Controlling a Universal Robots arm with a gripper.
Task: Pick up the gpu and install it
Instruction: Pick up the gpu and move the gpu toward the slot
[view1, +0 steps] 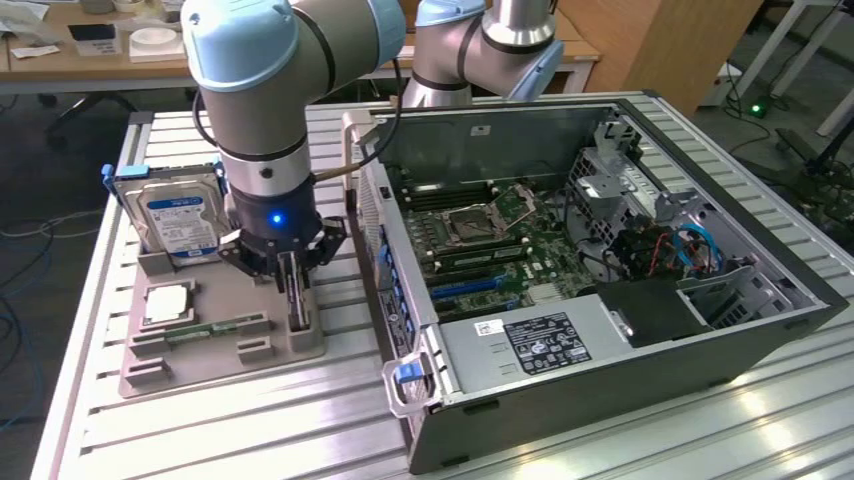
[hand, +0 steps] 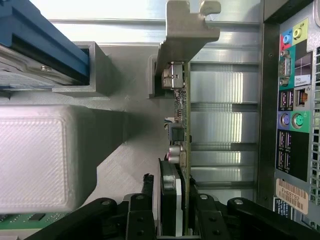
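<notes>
The gpu (view1: 296, 305) stands on edge in a slot of the grey holder tray (view1: 220, 355), on the exterior view's left. In the wrist view the gpu (hand: 181, 115) is a thin dark card seen edge-on, with its pale metal bracket (hand: 187, 30) at the far end. My gripper (view1: 292, 290) points straight down over it. The black fingers (hand: 137, 212) sit one on each side of the card and its black cooler, closed against it. The card still rests in the tray slot.
The tray also carries a blue-labelled hard drive (view1: 180, 220), a green memory stick (view1: 214, 328) and a square chip (view1: 167, 300). The open computer case (view1: 747, 330) with its motherboard (view1: 494, 240) lies right beside the tray; its rear port panel (hand: 290, 125) is close to the card.
</notes>
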